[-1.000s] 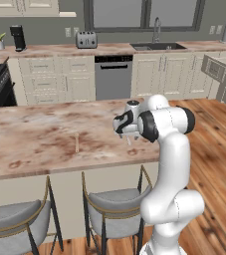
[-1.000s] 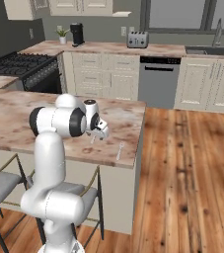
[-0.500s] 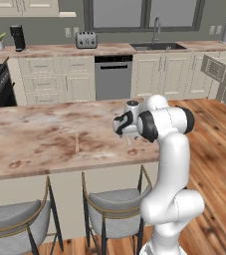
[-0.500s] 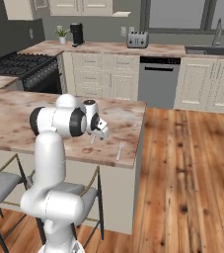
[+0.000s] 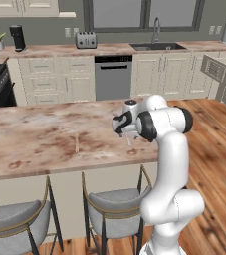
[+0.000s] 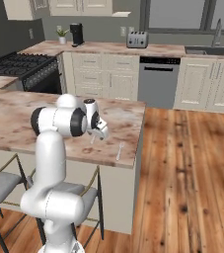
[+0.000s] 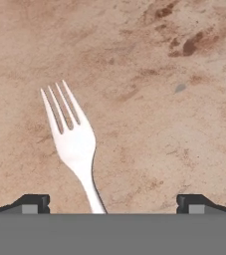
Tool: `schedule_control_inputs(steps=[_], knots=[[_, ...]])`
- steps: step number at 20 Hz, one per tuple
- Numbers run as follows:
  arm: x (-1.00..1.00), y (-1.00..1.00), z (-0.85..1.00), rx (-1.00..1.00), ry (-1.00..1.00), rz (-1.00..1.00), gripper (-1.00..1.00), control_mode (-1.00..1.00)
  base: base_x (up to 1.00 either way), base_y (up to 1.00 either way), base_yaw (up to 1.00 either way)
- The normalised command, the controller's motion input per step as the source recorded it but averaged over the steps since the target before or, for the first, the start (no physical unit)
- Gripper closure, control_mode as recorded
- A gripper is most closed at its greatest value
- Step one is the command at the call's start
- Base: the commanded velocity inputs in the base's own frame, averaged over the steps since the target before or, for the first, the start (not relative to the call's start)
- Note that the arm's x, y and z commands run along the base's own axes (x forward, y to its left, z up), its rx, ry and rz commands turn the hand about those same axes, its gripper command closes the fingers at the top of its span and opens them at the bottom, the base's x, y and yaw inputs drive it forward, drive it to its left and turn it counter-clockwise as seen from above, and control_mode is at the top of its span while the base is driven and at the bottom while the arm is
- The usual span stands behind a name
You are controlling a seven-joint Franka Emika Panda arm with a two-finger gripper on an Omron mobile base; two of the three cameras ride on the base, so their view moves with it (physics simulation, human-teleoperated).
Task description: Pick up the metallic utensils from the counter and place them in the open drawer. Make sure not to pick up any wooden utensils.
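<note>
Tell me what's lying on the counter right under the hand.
A silver fork lies flat on the counter below the open hand, tines pointing away. The lower handle is cut off at the hand view's bottom edge, so its end can't be seen.

Fork (image 7: pixel 73 139) flat on counter (image 5: pixel 40 139), between spread fingertips (image 7: pixel 32 203). Wooden stick (image 5: pixel 76 143) further left on slab. Another slim utensil (image 6: pixel 119 150), perhaps metal, near right edge.

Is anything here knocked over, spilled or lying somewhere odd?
Nothing looks spilled or broken. A silver fork lies flat on the marbled counter near its edge, and a pale wooden utensil lies loose farther along.
</note>
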Motion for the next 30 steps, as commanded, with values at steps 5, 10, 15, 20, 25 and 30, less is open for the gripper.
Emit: schedule_control_inputs(steps=[5,10,15,20,25,30], knots=[[0.20,0.05,-0.89,0.00,0.05,0.00,1.00,-1.00,0.00,0.00,0.00],[0.19,0.03,-0.81,0.00,0.05,0.00,1.00,-1.00,0.00,0.00,0.00],[0.12,0.00,-0.71,-0.01,0.03,0.00,1.00,-1.00,0.00,0.00,0.00],[0.10,0.00,-0.68,0.00,0.00,0.01,1.00,-1.00,0.00,0.00,0.00],[0.06,-0.44,-0.92,0.03,0.00,0.05,1.00,-1.00,0.00,0.00,0.00],[-0.17,-0.78,-1.00,0.07,0.00,0.07,1.00,-1.00,0.00,0.00,0.00]])
